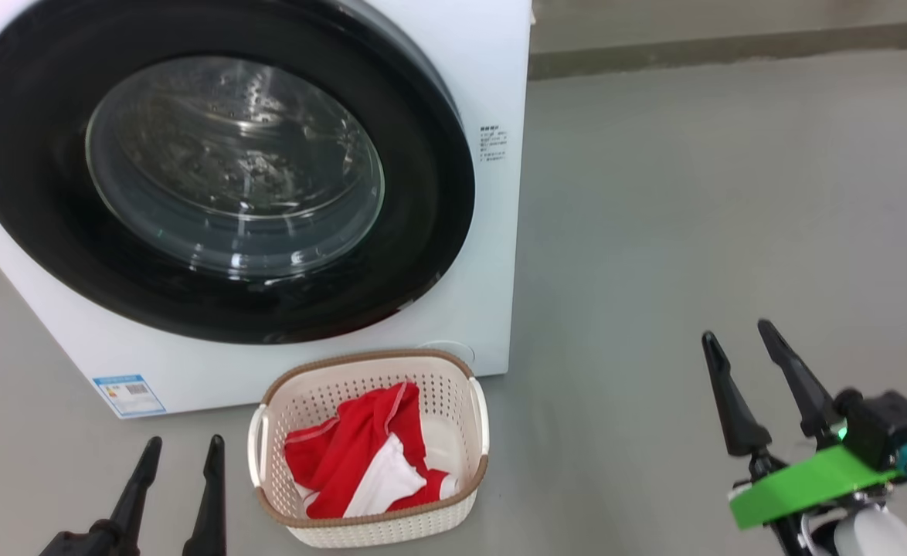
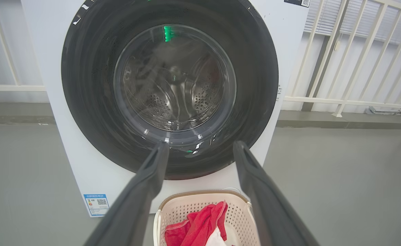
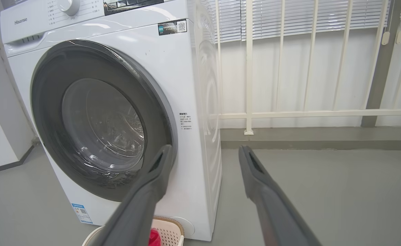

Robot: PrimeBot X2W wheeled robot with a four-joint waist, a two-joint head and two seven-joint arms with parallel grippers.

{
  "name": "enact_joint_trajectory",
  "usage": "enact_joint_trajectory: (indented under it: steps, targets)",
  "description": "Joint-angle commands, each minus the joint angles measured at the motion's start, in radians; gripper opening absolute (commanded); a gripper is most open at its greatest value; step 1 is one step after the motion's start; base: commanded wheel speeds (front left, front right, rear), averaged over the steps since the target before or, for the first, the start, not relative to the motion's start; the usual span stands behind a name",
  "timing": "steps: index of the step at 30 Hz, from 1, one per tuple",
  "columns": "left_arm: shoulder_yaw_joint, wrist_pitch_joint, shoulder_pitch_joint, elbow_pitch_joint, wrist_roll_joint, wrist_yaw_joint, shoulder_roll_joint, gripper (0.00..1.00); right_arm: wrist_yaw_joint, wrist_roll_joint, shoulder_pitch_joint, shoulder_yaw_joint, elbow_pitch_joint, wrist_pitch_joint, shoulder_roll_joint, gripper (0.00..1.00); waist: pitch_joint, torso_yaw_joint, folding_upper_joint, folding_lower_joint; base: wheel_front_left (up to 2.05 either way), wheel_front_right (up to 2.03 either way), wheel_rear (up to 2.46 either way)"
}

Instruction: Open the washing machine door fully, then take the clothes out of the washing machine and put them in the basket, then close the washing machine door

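- The left gripper is well above the grey floor. Its two dark fingers are spread wide and hold nothing.
- The right gripper is well apart from it, on the right side. It is also spread wide and empty (a green band sits behind its fingers).
- The basket stands on the floor below the left gripper. The clothes lie inside it, red with a white panel.
- Just behind the basket is the washing machine. The washing machine door is closed against its front, and the steel drum shows through the glass.
- A white railing runs behind the machine.
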State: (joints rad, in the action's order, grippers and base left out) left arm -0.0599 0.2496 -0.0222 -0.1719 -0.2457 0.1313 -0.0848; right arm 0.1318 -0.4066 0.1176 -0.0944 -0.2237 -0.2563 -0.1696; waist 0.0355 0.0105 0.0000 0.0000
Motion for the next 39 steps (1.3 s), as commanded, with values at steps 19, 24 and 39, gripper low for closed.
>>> enact_joint_trajectory:
  steps: [19,24,39]
  targets:
    - [-0.057,0.012,-0.034,0.027,0.006,-0.001,-0.024,1.0,-0.001,0.048,-0.114,0.045,0.084,-0.006,0.044,1.0,0.059,0.002,0.0,0.0,0.0,0.0,0.0]
    - [-0.027,-0.001,-0.045,-0.001,0.006,0.0,-0.001,0.0,0.0,0.038,-0.136,0.055,0.052,0.0,0.055,0.0,0.059,0.001,0.0,0.0,0.0,0.0,0.0]
    - [-0.025,-0.04,-0.032,-0.046,-0.127,0.0,0.018,0.0,0.0,-0.083,-0.141,0.064,0.008,0.038,0.072,0.0,0.05,0.0,0.0,0.0001,0.0,0.0,0.0]
